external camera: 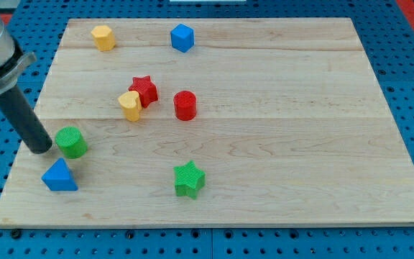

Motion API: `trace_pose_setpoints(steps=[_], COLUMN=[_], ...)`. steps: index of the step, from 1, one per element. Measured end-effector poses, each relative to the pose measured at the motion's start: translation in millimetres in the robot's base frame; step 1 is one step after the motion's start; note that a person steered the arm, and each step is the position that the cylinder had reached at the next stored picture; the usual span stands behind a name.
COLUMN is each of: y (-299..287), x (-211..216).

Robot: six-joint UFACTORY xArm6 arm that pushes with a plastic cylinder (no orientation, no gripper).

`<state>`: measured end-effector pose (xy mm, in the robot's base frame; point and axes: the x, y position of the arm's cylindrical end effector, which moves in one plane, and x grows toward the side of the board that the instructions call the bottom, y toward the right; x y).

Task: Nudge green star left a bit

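The green star point(189, 178) lies on the wooden board point(279, 129) near the view's bottom, a little left of centre. My tip point(40, 148) rests at the board's left side, far to the left of the star and slightly above it. The tip is right beside the left side of a green cylinder point(71, 142). A blue triangle point(59, 175) lies just below the tip.
A red star point(144, 89), a yellow block point(129, 105) touching it, and a red cylinder point(185, 105) sit in the middle. A yellow block point(103, 37) and a blue block point(182, 37) lie near the view's top.
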<state>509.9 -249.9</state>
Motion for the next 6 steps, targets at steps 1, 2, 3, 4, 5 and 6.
trace_pose_setpoints(steps=[1,2,3,4,5,6], y=[59.8,131.9,180.3,200.1,204.8,285.2], x=[-2.8,-23.6,-39.8,-45.0,-42.5,-12.5])
